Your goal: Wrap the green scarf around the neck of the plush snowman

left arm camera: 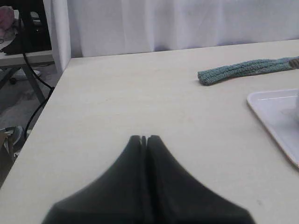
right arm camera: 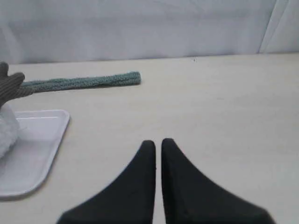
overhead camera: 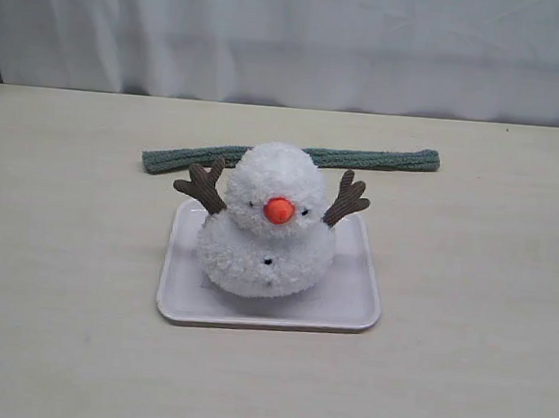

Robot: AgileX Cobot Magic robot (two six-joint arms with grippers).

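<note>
Two black grippers point across a pale table (overhead camera: pixel 56 346), both empty. On the left, the left gripper (left arm camera: pixel 144 138) has its fingers pressed together, well apart from the green scarf (overhead camera: pixel 380 160). That scarf lies flat and straight on the table just behind the plush snowman (overhead camera: pixel 264 251), which sits upright on a white tray (overhead camera: pixel 354 307). On the right, the right gripper (right arm camera: pixel 158 142) has its fingers nearly together, with a thin slit between them.

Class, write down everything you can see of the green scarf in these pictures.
The green scarf is a long, narrow strip of dull grey-green fuzzy knit. It lies flat and nearly straight on the pale table, behind the plush snowman, whose head hides its middle. Both ends are free; it is not wrapped around anything.
</note>
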